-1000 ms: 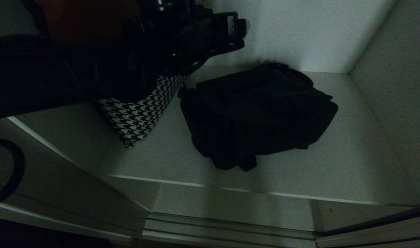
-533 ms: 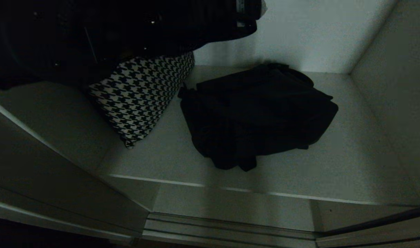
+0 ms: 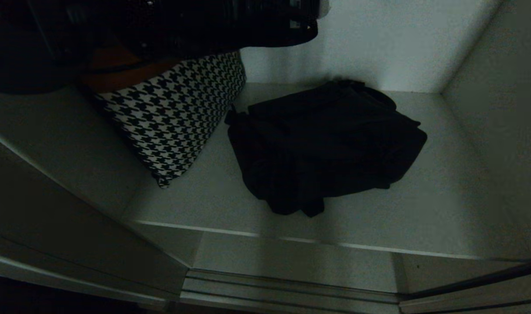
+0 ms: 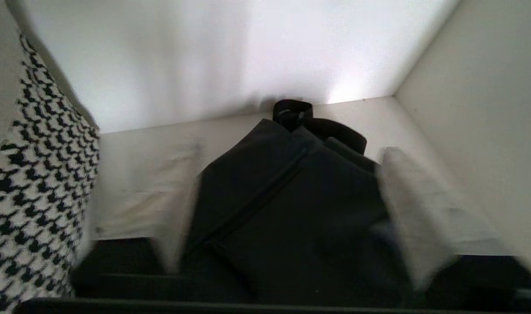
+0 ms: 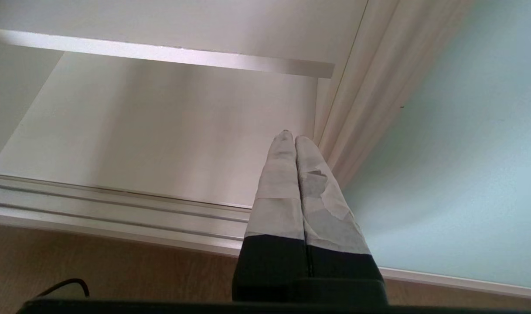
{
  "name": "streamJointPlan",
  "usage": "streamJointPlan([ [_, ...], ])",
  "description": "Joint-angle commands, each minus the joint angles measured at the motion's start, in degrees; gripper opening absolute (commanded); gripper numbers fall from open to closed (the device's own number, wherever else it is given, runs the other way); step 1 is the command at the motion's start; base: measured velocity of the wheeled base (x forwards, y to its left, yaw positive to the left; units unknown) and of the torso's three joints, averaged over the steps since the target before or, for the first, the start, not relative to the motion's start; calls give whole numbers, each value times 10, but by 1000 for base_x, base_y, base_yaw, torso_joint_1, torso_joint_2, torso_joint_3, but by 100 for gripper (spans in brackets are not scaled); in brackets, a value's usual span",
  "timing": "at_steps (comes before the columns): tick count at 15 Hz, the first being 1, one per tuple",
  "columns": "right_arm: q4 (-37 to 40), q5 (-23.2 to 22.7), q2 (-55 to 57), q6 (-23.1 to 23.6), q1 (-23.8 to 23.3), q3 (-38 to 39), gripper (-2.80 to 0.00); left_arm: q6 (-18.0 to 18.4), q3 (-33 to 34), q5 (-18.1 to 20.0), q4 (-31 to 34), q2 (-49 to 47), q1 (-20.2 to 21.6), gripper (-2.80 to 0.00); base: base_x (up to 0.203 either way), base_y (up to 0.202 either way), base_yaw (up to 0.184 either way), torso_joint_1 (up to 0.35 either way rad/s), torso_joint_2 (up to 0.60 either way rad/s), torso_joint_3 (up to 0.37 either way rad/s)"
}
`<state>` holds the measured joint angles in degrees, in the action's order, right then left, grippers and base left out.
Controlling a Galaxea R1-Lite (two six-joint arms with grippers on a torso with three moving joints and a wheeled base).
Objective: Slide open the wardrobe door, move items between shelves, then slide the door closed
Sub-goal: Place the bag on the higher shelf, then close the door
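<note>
On the shelf (image 3: 422,218), black fabric (image 3: 322,144) beside houndstooth cloth (image 3: 174,117), left fingers (image 4: 416,213) spread above, blurred, right fingers (image 5: 287,174) pressed together.

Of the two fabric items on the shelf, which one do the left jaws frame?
The black fabric bundle, plain dark with a strap at the back. It lies between the left gripper's spread jaws; the houndstooth cloth sits off to one side.

We are reaching our left arm forward, high across the upper left of the head view, its left end effector (image 4: 287,209) standing with fingers (image 4: 411,213) spread wide. We are keeping our right end effector (image 5: 295,144) parked low, fingers pressed together, gripping nothing.
</note>
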<state>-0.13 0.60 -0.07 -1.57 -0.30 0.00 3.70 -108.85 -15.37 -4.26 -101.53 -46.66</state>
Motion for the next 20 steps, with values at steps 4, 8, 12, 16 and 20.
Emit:
streamJointPlan([
  [4, 0, 0, 0, 0, 0, 0, -280, 9, -4, 3, 17, 11, -1, -280, 0, 0, 0, 0, 0, 0],
  [8, 0, 0, 0, 0, 0, 0, -280, 8, -3, 5, 15, 9, 0, -280, 0, 0, 0, 0, 0, 0],
  [12, 0, 0, 0, 0, 0, 0, -280, 4, 1, 18, 12, 11, 0, -280, 0, 0, 0, 0, 0, 0],
  [16, 0, 0, 0, 0, 0, 0, -280, 4, 5, 19, 15, 10, 0, -280, 0, 0, 0, 0, 0, 0],
  [20, 0, 0, 0, 0, 0, 0, -280, 4, -4, 19, 10, 11, 1, -280, -80, 0, 1, 1, -1, 0],
])
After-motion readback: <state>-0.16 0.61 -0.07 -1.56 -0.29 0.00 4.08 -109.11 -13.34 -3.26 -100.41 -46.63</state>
